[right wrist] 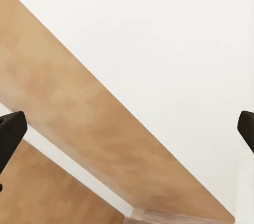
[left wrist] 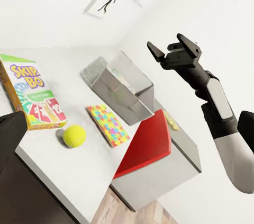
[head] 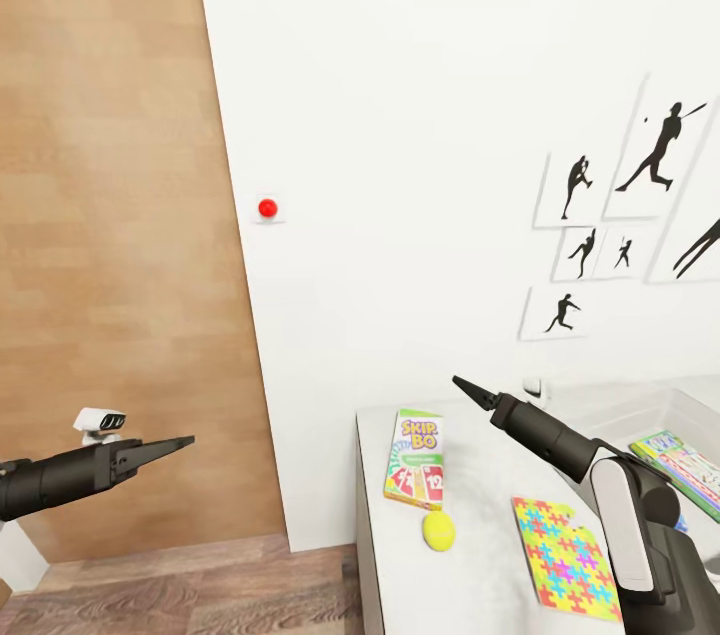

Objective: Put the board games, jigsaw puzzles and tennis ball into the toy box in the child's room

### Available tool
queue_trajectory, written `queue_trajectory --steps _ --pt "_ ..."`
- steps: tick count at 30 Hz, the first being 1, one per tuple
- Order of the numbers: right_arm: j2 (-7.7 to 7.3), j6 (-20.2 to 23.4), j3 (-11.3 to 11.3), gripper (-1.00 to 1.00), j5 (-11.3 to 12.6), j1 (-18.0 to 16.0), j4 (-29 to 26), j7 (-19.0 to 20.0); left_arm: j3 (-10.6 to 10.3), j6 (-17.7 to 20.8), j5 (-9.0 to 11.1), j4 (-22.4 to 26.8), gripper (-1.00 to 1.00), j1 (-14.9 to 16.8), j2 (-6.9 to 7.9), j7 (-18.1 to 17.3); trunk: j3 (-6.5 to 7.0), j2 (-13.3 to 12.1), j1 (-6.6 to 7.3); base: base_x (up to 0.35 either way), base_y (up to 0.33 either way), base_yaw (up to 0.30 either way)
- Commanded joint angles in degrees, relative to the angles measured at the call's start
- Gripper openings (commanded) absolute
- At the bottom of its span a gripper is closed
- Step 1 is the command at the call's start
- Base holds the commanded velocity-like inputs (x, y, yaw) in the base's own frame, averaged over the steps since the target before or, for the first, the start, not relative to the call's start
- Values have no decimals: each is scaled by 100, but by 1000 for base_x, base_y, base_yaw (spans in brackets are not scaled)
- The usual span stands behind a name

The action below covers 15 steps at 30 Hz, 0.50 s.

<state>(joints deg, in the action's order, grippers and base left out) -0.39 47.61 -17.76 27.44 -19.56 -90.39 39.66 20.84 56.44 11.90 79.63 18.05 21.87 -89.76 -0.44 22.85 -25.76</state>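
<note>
Handling notes, as I judge them from my station. The tennis ball [head: 438, 531] sits near the desk's left end, just beside the SKIP-BO box [head: 415, 458], which lies toward the desk's end corner. I expect the ball to be light, fuzzy and slightly yielding, but prone to roll; I would close across its middle from above. The SKIP-BO box looks stiff, light card with a slick print; its long edges offer the best hold. The jigsaw puzzle [head: 567, 555] lies flat further along the desk, thin and hard to get under; an edge pick seems necessary. The toy box [left wrist: 123, 86] stands toward the desk's back edge, holding a green-edged board game [head: 682, 467].

Legible writing: "SKIP-BO" and "12" only; smaller print is unreadable.

The right fingers [left wrist: 172, 50] stand wide and empty above the desk. The left fingers [head: 160, 447] hang off the desk's end; they are spread wide.
</note>
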Motion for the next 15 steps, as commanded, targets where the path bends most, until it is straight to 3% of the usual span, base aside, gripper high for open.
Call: queue_trajectory --steps 1,15 --pt "-1 39 -4 100 7 -4 1 15 0 61 -8 0 100 0 1 -24 -9 6 -2 3 1 34" --pt "11 30 -13 100 -1 -4 19 -61 -9 43 -31 0 100 1 1 -24 -47 6 -2 0 0 25"
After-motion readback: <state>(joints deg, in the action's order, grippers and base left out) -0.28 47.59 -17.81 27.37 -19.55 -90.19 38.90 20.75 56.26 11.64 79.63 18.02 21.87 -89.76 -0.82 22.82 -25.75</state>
